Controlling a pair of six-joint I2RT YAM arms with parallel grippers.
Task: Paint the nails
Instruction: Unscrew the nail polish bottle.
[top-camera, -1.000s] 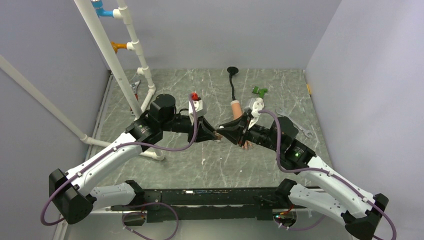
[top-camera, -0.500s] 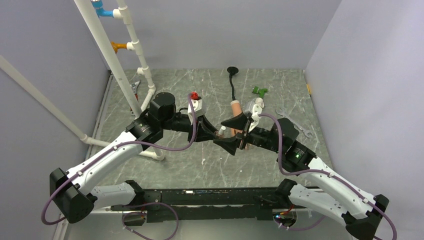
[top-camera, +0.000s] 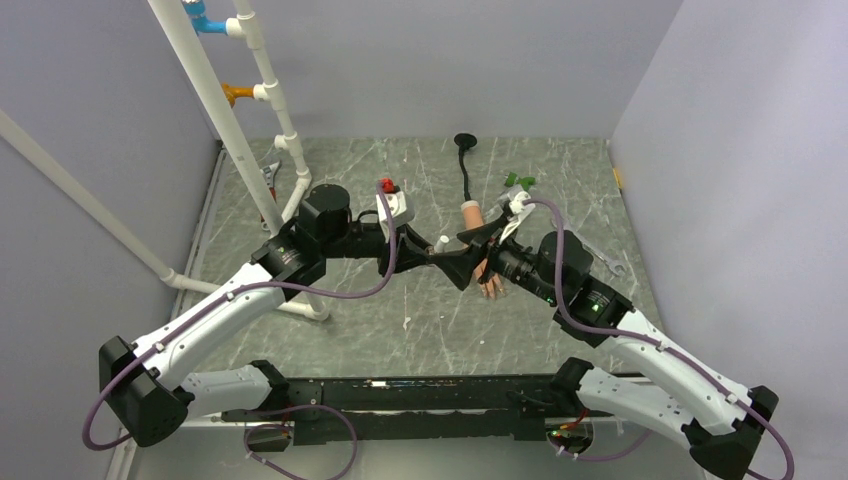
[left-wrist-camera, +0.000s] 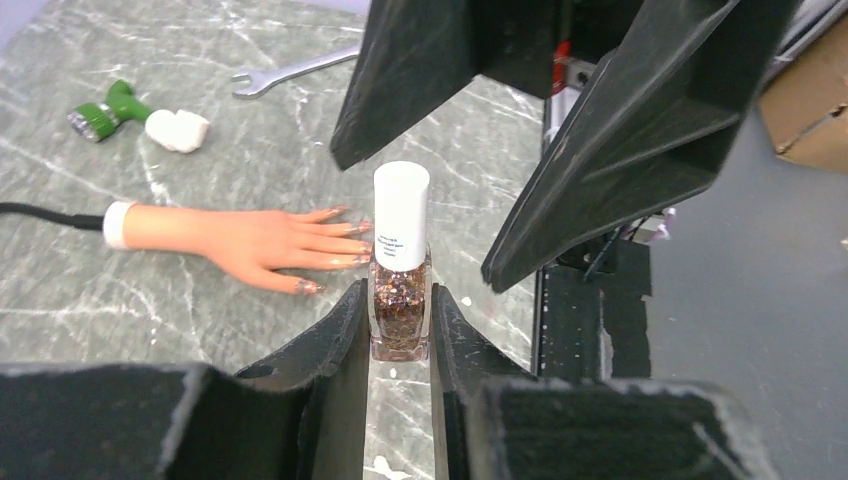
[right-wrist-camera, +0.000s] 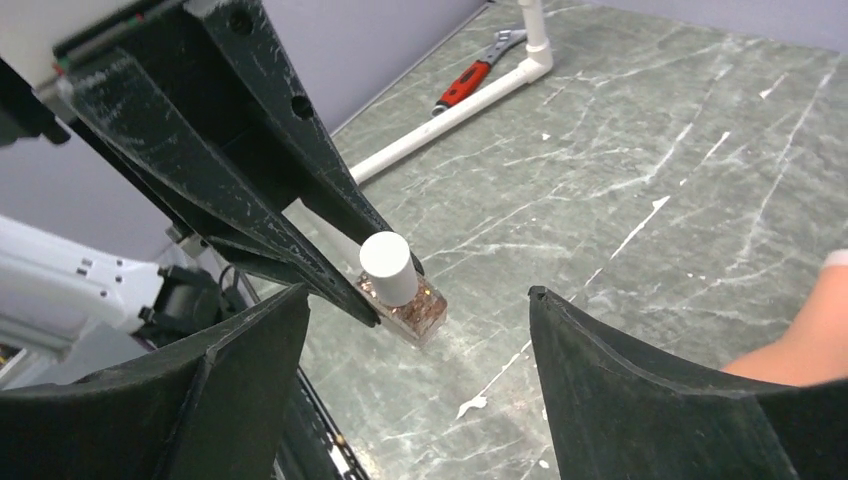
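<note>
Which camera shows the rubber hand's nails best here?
The left wrist view: the whole rubber hand lies flat, nails visible. The top view shows it small and partly under the right arm; the right wrist view catches only a skin-coloured sliver at its edge.

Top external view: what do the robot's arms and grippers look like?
The left arm and right arm share white shells, black joints and a purple cable each. The left gripper and right gripper are black, with tapering wedge fingers. A green light glows on the right arm.

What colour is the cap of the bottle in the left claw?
White cap on the bottle; clearest in the left wrist view.
</note>
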